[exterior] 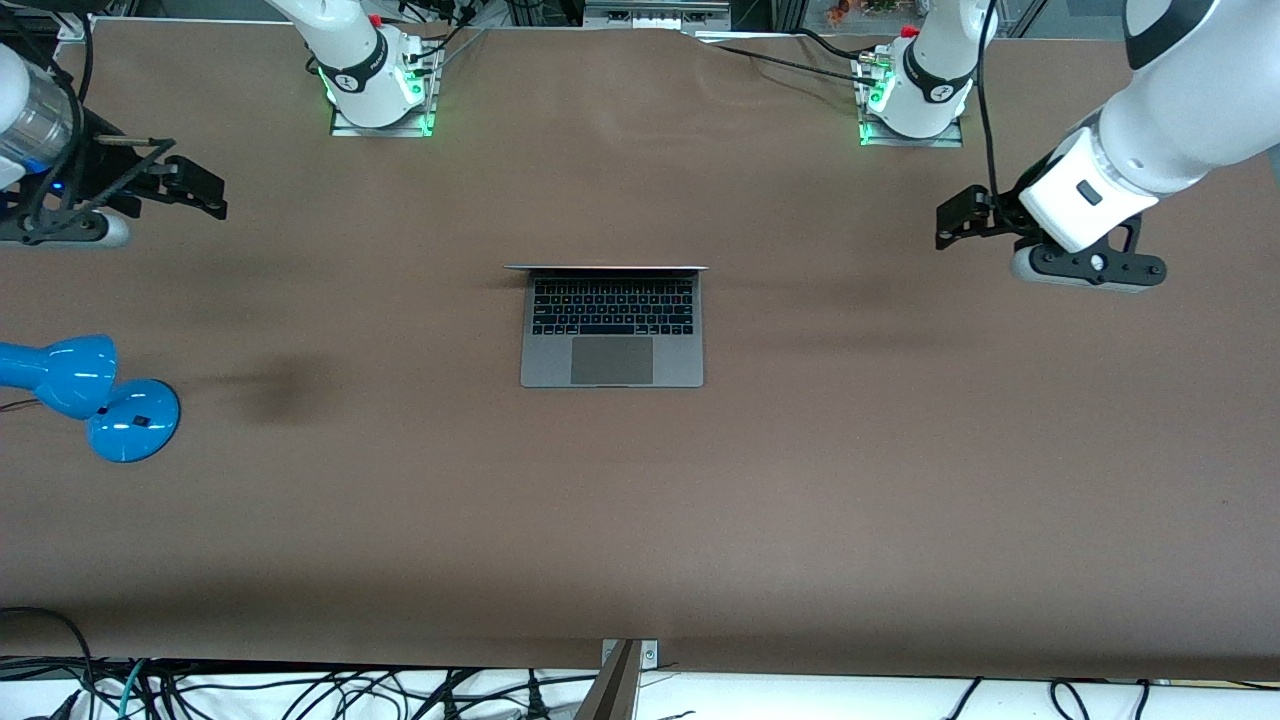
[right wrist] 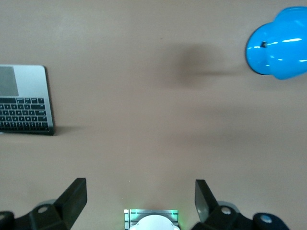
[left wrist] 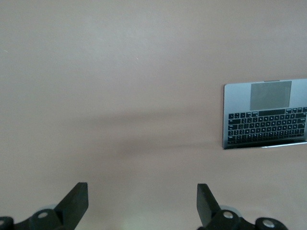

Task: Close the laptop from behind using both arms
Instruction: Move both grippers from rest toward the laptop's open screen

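Note:
The grey laptop (exterior: 612, 345) lies open in the middle of the table, its lid (exterior: 606, 268) standing upright on the side toward the robots' bases. It also shows in the left wrist view (left wrist: 266, 115) and the right wrist view (right wrist: 24, 100). My left gripper (exterior: 950, 215) is open and empty, up over bare table toward the left arm's end, well apart from the laptop; it also shows in its wrist view (left wrist: 142, 191). My right gripper (exterior: 200, 190) is open and empty over bare table toward the right arm's end, and shows in its wrist view (right wrist: 140, 189).
A blue desk lamp (exterior: 100, 395) stands toward the right arm's end of the table, nearer to the front camera than the right gripper; it also shows in the right wrist view (right wrist: 280, 43). The arm bases (exterior: 375, 80) (exterior: 915, 95) stand at the table's edge. Cables hang along the near edge.

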### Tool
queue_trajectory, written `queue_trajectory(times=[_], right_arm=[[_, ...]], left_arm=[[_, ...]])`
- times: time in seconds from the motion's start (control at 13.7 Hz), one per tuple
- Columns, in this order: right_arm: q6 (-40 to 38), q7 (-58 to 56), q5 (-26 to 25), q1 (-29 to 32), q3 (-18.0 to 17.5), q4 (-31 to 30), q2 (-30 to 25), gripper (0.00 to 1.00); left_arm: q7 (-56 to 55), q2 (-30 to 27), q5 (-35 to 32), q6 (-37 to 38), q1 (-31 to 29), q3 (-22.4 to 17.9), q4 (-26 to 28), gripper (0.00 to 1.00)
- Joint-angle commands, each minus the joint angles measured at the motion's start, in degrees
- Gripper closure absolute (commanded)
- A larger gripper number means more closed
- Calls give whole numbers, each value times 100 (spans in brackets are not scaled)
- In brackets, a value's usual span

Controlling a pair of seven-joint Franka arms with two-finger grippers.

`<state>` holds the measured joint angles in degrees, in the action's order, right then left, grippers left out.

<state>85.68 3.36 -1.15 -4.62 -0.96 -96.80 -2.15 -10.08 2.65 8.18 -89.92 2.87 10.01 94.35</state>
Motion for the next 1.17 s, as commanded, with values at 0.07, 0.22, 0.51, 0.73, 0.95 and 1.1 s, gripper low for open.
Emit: queue_trajectory(times=[0.07,0.22,0.51,0.73,0.95,1.1], right_arm=[[150,15,385,40,-659,-164,13,0],[194,15,807,-3,-791,-164,74,0],[177,24,1108,-12,-1230,-164,259,0],[212,697,1213,-135,-1591,-147,425,0],[405,1429,1301,-513,-1618,-182,627,1],[458,1457,1310,-584,-1618,-243,759,30]], left_arm=[[-468,200,140,-8,38,448,40,0],[-872,359,140,-60,38,773,5,0],[-1574,771,131,-192,56,1397,-4,3],[-2164,1062,149,-306,65,1775,-30,13],[-2560,1220,149,-315,65,2171,-21,52],[-2979,1335,149,-324,65,2391,-13,100]])
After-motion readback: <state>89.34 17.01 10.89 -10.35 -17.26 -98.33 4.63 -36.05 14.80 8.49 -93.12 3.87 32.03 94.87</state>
